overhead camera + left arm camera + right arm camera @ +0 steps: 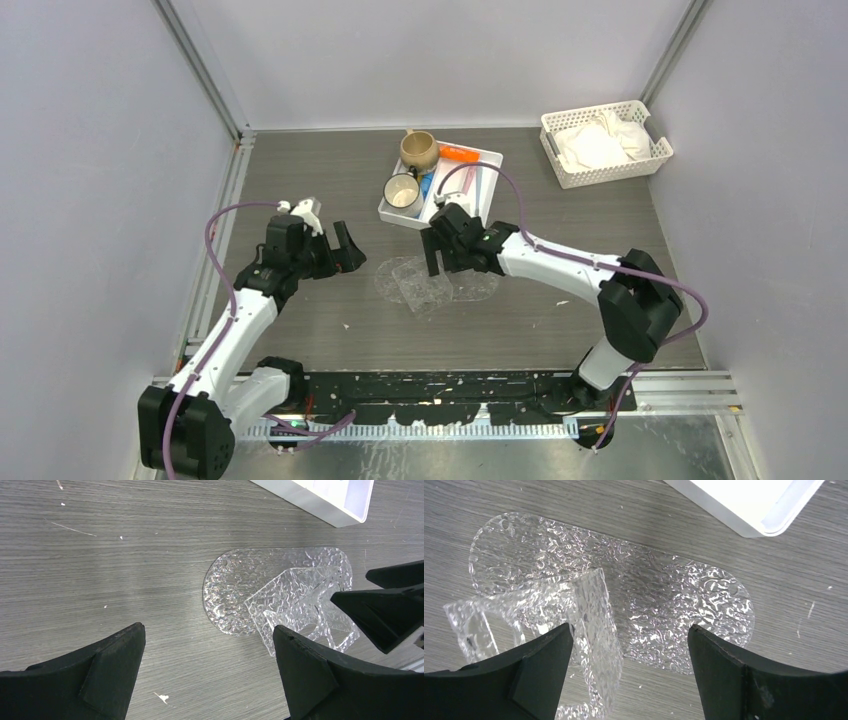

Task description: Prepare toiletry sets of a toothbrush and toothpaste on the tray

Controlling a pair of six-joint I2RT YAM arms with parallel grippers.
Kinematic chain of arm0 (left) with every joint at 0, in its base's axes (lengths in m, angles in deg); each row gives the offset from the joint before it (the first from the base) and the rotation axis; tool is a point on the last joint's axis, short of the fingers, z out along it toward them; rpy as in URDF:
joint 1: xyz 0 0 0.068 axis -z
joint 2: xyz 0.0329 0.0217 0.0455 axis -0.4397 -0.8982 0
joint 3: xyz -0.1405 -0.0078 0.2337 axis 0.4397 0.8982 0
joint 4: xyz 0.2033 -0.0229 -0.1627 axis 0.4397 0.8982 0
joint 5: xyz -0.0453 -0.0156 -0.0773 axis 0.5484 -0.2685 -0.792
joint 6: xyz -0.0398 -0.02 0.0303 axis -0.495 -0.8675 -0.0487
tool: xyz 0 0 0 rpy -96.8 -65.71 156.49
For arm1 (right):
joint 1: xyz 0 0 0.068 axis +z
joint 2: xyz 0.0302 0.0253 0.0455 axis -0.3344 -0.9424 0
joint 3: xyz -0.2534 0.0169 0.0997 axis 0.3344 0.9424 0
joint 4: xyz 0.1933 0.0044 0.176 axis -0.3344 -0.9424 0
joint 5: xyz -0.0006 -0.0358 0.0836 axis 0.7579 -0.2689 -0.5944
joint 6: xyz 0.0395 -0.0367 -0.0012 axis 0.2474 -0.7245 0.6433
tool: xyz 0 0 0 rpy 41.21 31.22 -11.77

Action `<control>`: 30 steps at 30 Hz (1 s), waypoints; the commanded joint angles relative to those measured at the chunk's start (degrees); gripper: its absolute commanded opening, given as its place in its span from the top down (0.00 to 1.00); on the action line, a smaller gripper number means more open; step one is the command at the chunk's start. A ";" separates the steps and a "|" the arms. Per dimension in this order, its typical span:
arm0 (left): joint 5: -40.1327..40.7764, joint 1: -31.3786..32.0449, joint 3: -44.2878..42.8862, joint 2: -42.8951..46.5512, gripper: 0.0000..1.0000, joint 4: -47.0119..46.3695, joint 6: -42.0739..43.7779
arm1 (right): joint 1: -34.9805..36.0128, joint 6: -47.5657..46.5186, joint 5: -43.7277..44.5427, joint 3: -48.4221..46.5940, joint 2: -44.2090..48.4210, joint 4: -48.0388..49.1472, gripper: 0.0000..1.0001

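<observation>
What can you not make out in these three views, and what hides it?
Top view: small blue item in the white compartmented plastic tray, too small to identify.
Top view: floor of the white slotted plastic basket, covered by crumpled white cloth.
Left wrist view: right edge of the square clear textured plastic tray, hidden behind the right tool.
Right wrist view: the same white tray, cut off by the top edge.
</observation>
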 commanded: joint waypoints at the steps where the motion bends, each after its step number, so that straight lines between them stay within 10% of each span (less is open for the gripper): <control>1: -0.03 0.09 -0.30 0.55 0.00 -1.46 0.44 | 0.24 -0.63 2.22 -0.87 7.31 -1.27 0.11; 13: -0.29 0.09 0.34 0.26 0.00 -2.73 -0.43 | 4.50 6.34 1.46 12.86 24.62 -4.91 0.15; 22: -0.50 0.09 0.26 0.01 0.00 -2.82 -0.67 | 5.82 19.15 -4.00 31.17 28.53 14.37 0.36; 30: -0.22 0.09 -0.28 0.09 0.00 -1.99 -0.24 | 7.17 20.96 -5.18 32.15 23.90 22.23 0.29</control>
